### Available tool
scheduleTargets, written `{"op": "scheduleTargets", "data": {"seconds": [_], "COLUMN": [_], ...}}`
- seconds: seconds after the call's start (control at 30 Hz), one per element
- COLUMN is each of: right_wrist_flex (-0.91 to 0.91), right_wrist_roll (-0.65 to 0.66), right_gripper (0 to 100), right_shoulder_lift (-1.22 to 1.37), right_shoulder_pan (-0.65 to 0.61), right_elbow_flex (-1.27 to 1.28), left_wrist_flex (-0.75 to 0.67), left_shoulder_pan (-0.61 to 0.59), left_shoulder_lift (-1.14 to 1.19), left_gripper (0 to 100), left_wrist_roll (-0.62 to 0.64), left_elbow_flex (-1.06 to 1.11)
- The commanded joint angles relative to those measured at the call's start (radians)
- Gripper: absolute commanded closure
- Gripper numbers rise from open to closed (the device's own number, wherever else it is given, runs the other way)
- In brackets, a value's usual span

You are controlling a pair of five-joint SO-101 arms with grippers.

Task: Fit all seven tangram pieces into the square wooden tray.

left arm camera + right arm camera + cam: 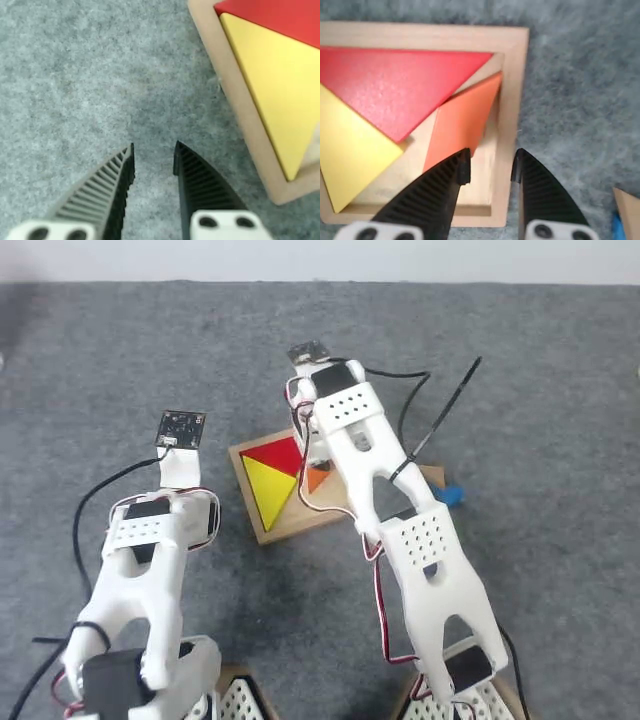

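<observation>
– Where is the square wooden tray [300, 525]?

– It is on the grey table [520, 390] between the two arms, with the right arm stretched over its right half.

– What lies in it?

– A red triangle [395, 80] and a yellow triangle [350, 155] lie side by side. An orange piece [460, 120] sits tilted against the red one, close to the rim. A blue piece [450, 495] lies outside on the table, just past the tray's right side.

– How are the right fingers [440, 190]?

– They are parted by a modest gap and grip nothing. They hang over the tray's edge, with one tip above the end of the orange piece. I cannot tell whether it touches.

– And the left fingers [117, 185]?

– They are a little apart and also empty. They point down at bare table just beside the tray's rim, on the yellow triangle's side.
</observation>
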Motion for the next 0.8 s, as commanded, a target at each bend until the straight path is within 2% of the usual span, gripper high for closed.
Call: {"op": "scheduleTargets", "data": {"seconds": [0.0, 0.1, 0.37, 0.77], "right_wrist_flex": [0.027, 0.074, 0.062, 0.036], "right_wrist_roll": [-0.029, -0.044, -0.043, 0.017], "right_gripper": [83.6, 83.6, 83.6, 83.5], "right_shoulder_lift": [-0.024, -0.016, 0.056, 0.088], "right_shoulder_pan": [0.031, 0.002, -0.064, 0.053], "right_elbow_flex": [-0.115, -0.164, -0.140, -0.141], "left_wrist_flex": [-0.018, -0.018, -0.018, -0.018], "left_shoulder_pan": [0.005, 0.005, 0.005, 0.005], "left_shoulder_lift": [-0.008, -0.008, -0.008, -0.008], "left_gripper": [88, 88, 88, 88], "left_wrist_roll": [-0.006, -0.006, -0.006, -0.006], "left_elbow_flex": [-0.002, -0.002, -0.002, -0.002]}}
